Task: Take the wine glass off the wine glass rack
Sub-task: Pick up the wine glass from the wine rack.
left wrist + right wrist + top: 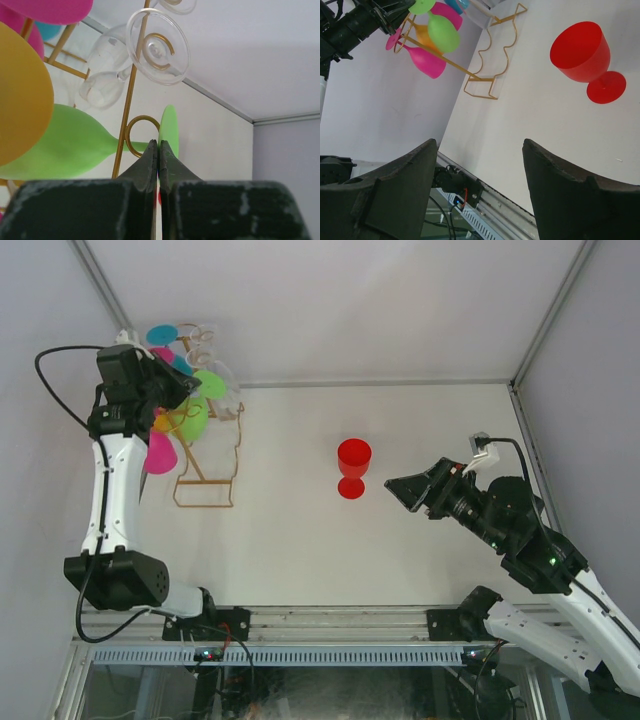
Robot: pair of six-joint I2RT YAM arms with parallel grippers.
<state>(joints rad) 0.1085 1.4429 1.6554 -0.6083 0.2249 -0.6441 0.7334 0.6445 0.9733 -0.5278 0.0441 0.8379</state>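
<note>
A plain white worktop [300, 540] fills the cell, closed in by pale grey walls [350, 300] with slim metal posts [105, 285] running into the two far corners and a metal rail [330, 618] along the near edge.

One gold wine glass rack [204, 505] stands at the far left of the worktop, its rectangular base frame flat on the surface. On its hooks hang, by their feet, one green wine glass [75, 145], one yellow glass [162, 423], two pink glasses [158, 452] [162, 355], at least one blue glass [160, 335] and two clear glasses [102, 85]. A second clear foot shows at the top edge of the left wrist view, its bowl beside the other clear bowl. One red glass [353, 457] stands upright and alone near the middle of the worktop, well apart from the rack.

There are two arms. The left end effector [159, 150] is up among the hanging glasses, clenched tight, its fingertips meeting at the lower edge of the green glass's foot, just beside a curled hook. Whether the foot is nipped between them cannot be told. The right end effector [479, 145] hangs above the worktop to the right of the red glass, spread wide and grasping nothing.
</note>
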